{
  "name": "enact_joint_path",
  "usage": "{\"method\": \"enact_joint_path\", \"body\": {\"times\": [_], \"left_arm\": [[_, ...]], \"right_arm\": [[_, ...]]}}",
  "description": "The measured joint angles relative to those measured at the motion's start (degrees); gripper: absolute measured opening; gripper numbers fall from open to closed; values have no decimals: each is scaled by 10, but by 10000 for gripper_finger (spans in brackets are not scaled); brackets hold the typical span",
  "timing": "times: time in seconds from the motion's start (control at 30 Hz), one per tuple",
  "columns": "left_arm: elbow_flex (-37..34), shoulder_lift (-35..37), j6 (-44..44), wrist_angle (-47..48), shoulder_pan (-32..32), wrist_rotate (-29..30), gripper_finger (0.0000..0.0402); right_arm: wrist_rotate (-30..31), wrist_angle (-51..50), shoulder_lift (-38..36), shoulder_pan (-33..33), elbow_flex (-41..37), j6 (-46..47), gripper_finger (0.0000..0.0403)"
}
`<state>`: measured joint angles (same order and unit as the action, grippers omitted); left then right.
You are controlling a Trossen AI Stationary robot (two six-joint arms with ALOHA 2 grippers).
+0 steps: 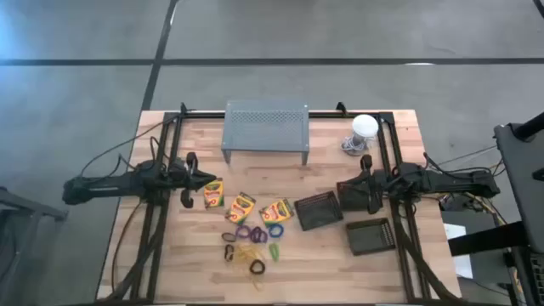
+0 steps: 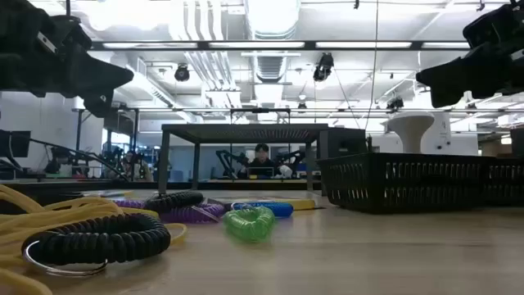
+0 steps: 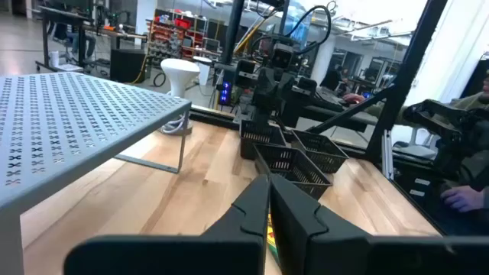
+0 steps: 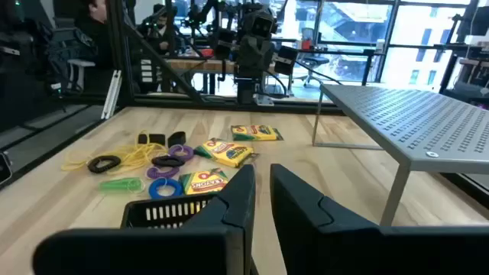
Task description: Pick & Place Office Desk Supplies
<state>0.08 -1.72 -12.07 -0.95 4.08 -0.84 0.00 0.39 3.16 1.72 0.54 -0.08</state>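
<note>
Black loop (image 2: 97, 238) lies nearest; both arms' fingers (image 3: 269, 221) (image 4: 260, 210) hover pressed together, holding nothing.

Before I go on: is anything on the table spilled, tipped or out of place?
Nothing looks spilled or damaged. The three yellow-green crayon boxes lie flat at differing angles, the coiled loops and thin yellow bands form a loose heap, and the three black mesh baskets sit upright but askew to each other.
</note>
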Motion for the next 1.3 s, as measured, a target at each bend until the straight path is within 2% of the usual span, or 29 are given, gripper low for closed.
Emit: {"method": "enact_joint_path", "body": {"times": [1.3], "left_arm": [[0,0,0,0,0,0,21]], "right_arm": [[-3,2,0,0,0,10,38]]}}
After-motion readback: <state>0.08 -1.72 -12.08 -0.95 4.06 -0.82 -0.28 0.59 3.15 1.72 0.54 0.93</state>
